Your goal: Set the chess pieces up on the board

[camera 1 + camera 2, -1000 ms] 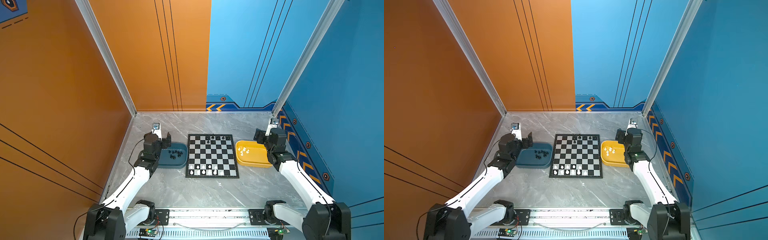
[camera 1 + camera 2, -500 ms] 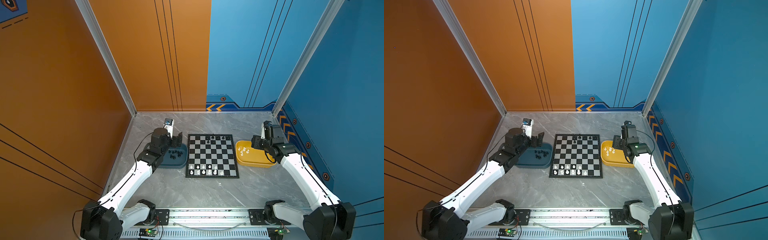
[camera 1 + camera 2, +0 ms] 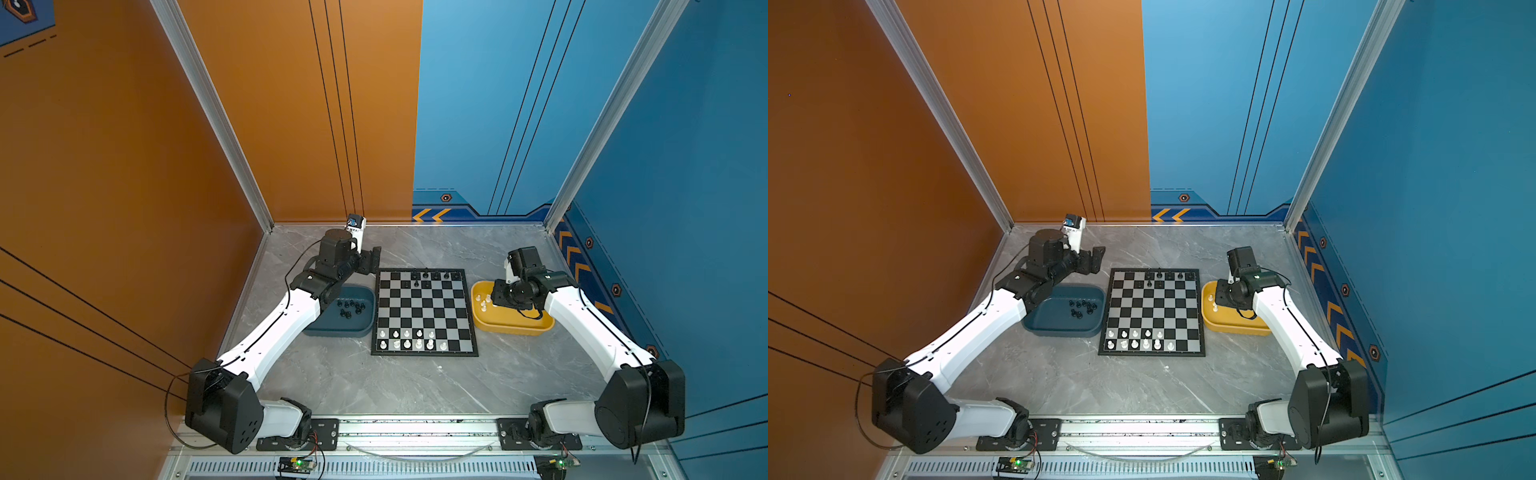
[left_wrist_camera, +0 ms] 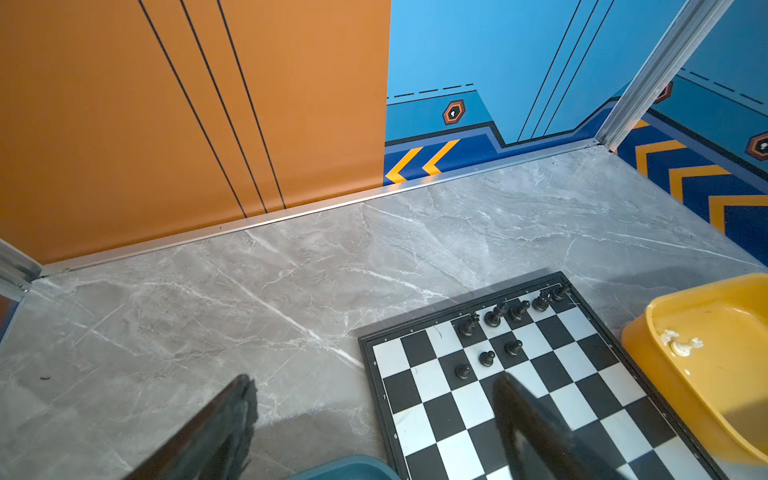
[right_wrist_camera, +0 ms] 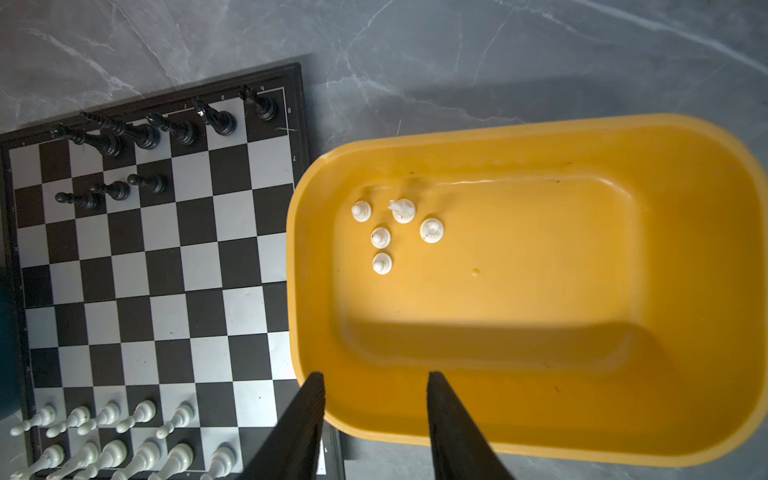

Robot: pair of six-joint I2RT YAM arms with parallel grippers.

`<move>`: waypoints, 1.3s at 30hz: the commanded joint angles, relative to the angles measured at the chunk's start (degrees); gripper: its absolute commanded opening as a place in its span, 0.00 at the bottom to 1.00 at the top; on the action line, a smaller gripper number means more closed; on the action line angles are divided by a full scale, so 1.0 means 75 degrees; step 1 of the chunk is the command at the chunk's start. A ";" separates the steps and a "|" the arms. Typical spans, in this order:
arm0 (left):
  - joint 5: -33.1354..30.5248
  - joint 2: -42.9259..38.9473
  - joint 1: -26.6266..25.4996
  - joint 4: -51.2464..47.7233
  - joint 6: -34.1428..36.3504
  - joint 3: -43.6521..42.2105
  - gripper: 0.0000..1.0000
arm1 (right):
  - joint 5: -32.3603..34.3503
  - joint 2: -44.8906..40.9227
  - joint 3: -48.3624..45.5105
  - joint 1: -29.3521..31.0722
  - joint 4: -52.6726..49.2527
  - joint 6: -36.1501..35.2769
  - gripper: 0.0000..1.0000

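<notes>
Left pincer (image 4: 374, 382) has swung off the teal tray (image 3: 332, 330) to the far left corner of the board (image 3: 424, 311). Its jaws are wide with nothing between them, so it probably came away without a piece. Loose black chessmen (image 3: 351, 307) still sit in that tray, eight more on the board's far rows. Right pincer (image 5: 374, 376) has moved in over the yellow tray (image 5: 582, 440), jaws narrower but apart and empty. Five white chessmen (image 5: 382, 237) stand in the tray ahead of it, eleven already on the near rows. Looks like a white pick is next, setup a bit past halfway
</notes>
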 commanded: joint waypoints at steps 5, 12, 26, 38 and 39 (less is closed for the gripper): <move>0.0136 0.0363 -0.0240 -0.0271 -0.0012 0.0520 0.90 | -0.0270 0.0576 0.0295 0.0089 -0.0225 0.0183 0.35; -0.0150 0.0324 -0.0317 -0.0319 0.0049 0.0538 0.89 | -0.0225 0.1013 0.0550 0.0161 -0.0042 0.0431 0.32; -0.0210 0.0038 -0.0352 -0.0214 0.0029 0.0369 0.89 | 0.0019 0.2047 0.1540 0.0490 -0.0168 0.0281 0.27; -0.0218 0.0040 -0.0389 -0.0285 0.0030 0.0411 0.89 | 0.0336 0.2747 0.1700 0.0484 -0.0213 0.0054 0.21; -0.0218 0.0053 -0.0399 -0.0285 0.0028 0.0410 0.89 | 0.0354 0.2794 0.1700 0.0469 -0.0209 0.0034 0.21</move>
